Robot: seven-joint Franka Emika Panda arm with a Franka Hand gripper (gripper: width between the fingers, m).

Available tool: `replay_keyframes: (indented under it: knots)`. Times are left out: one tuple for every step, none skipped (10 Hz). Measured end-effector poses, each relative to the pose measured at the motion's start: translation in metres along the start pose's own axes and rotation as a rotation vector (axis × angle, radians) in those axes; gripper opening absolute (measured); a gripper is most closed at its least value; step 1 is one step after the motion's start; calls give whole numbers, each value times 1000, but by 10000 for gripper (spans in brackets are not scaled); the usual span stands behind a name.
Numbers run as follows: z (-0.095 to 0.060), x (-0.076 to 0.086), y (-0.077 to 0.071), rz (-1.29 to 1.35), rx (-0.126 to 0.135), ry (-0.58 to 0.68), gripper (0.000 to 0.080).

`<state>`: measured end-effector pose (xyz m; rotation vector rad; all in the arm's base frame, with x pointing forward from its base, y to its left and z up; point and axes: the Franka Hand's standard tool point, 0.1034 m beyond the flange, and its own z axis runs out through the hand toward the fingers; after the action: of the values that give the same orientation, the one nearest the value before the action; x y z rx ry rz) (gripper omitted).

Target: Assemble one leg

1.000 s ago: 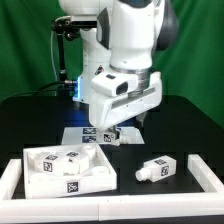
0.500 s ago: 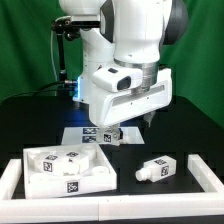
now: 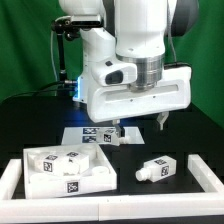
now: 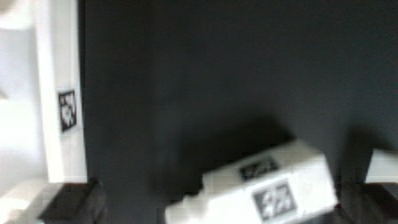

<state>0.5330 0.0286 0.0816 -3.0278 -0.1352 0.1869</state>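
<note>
I am holding my fingers point(image 3: 117, 126) spread apart and empty, hovering above the leg point(image 3: 160, 168), which is apparently lying sideways on the table point(image 3: 195, 130).

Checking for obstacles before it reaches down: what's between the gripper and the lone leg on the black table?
Nothing. In the exterior view, the stretch from the gripper down to the leg is clear.

A robotics lab: a large white robot arm point(image 3: 135, 45) over a black matte surface point(image 3: 30, 120), a tagged flat white marker board point(image 3: 85, 133), a green backdrop point(image 3: 25, 40).
</note>
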Motion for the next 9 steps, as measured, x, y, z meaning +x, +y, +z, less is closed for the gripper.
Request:
replay_keyframes:
  knots:
    - [-5, 6, 0, 34, 8, 16, 649]
    - [-3, 4, -2, 27, 8, 12, 649]
    - [-3, 4, -2, 56, 9, 11, 649]
    - [-3, 4, -2, 76, 9, 11, 649]
    - [-3, 5, -3, 81, 9, 11, 649]
    - [-5, 8, -9, 241, 16, 1, 649]
    - [-4, 22, -12, 359, 37, 11, 649]
    - [0, 30, -9, 414, 64, 17, 649]
    - [4, 34, -8, 336, 59, 34, 649]
